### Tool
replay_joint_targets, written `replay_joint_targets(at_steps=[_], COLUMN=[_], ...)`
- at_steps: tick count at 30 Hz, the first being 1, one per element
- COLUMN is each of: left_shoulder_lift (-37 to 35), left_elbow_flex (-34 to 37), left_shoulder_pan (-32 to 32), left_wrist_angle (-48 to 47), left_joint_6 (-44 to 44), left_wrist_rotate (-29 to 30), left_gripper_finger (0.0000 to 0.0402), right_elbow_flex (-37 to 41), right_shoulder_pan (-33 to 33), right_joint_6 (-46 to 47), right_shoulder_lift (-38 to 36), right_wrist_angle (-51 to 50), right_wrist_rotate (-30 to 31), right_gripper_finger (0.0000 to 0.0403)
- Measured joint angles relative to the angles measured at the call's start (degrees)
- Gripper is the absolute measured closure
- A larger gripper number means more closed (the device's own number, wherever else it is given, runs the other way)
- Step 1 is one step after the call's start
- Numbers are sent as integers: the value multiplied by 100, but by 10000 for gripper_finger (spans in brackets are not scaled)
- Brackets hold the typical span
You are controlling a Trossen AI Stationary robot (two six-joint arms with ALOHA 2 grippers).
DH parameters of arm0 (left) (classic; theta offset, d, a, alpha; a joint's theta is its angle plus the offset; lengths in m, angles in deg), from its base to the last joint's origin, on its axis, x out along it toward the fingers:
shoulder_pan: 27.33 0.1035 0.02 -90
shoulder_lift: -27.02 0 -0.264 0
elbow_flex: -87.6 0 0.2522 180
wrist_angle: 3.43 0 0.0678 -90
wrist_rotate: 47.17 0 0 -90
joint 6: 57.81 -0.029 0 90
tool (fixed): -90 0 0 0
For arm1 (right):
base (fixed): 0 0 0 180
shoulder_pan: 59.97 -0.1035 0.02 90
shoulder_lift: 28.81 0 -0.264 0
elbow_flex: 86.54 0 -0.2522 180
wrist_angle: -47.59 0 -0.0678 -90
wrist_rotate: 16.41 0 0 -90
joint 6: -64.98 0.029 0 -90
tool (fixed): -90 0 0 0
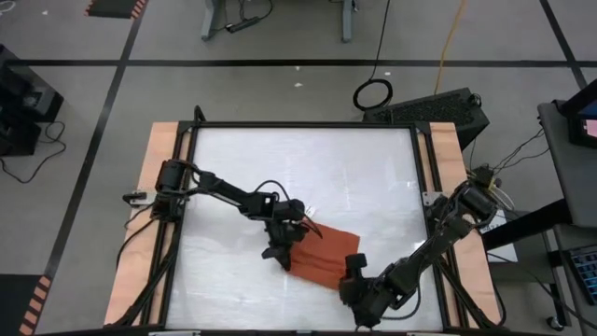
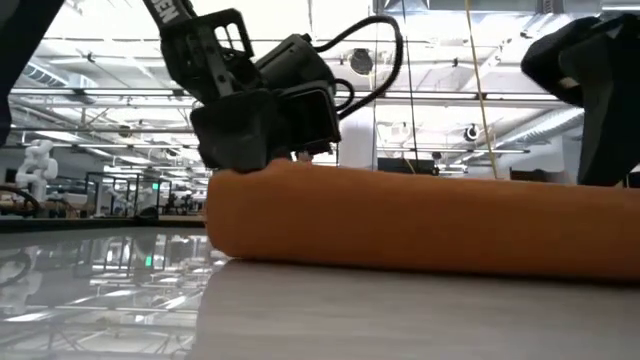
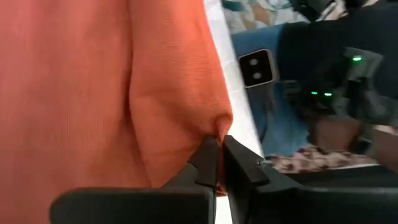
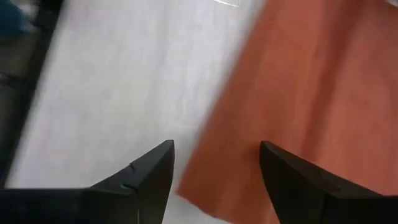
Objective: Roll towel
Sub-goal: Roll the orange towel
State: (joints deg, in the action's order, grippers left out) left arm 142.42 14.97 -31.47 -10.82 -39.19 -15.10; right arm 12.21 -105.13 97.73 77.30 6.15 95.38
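Observation:
The rust-orange towel lies on the white tabletop, near its front edge and a little right of middle. In the low view it shows as a long, thick, rounded bundle resting on its underside. My left gripper is at the towel's left end, shut on its cloth. My right gripper is open at the towel's near right corner. In the right wrist view the towel's edge lies ahead of the right gripper, between the spread fingers. My left gripper pinches a small pucker of the towel's edge between its two fingertips, at the towel's left end. The fingers come from above, slanting down. The cloth bunches into a fold at the fingertips. The rest of the towel lies on the table.
The tabletop has a black frame and wooden side strips. Bare white surface stretches behind and to the left of the towel. The table's front edge is close behind my right gripper. A black box stands beyond the far right corner.

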Motion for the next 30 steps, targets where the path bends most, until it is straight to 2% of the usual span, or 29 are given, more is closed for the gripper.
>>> replay_joint_targets(at_steps=[4,10,13,17,23,27,30], left_shoulder_lift=[167,332,399,399,399,358,244], left_elbow_flex=[-248,-446,-458,-459,-455,-446,-437], left_shoulder_pan=[1,63,126,160,192,188,188], left_wrist_angle=[-41,-111,-132,-431,-534,-553,-542], left_joint_6=[222,510,703,766,719,170,-155], left_wrist_rotate=[-381,-637,-802,-845,-843,-605,-130], left_gripper_finger=[386,386,386,386,386,376,337], right_elbow_flex=[-209,-125,-24,57,71,71,71], right_shoulder_pan=[-139,-255,-262,-256,-240,-156,-108], right_joint_6=[399,930,1341,1591,1473,1601,1631], right_shoulder_lift=[182,372,422,425,424,416,414], right_wrist_angle=[-492,-417,-357,-245,40,139,320], right_wrist_rotate=[497,520,480,251,-9,-287,-551], right_gripper_finger=[177,177,191,247,381,386,392])
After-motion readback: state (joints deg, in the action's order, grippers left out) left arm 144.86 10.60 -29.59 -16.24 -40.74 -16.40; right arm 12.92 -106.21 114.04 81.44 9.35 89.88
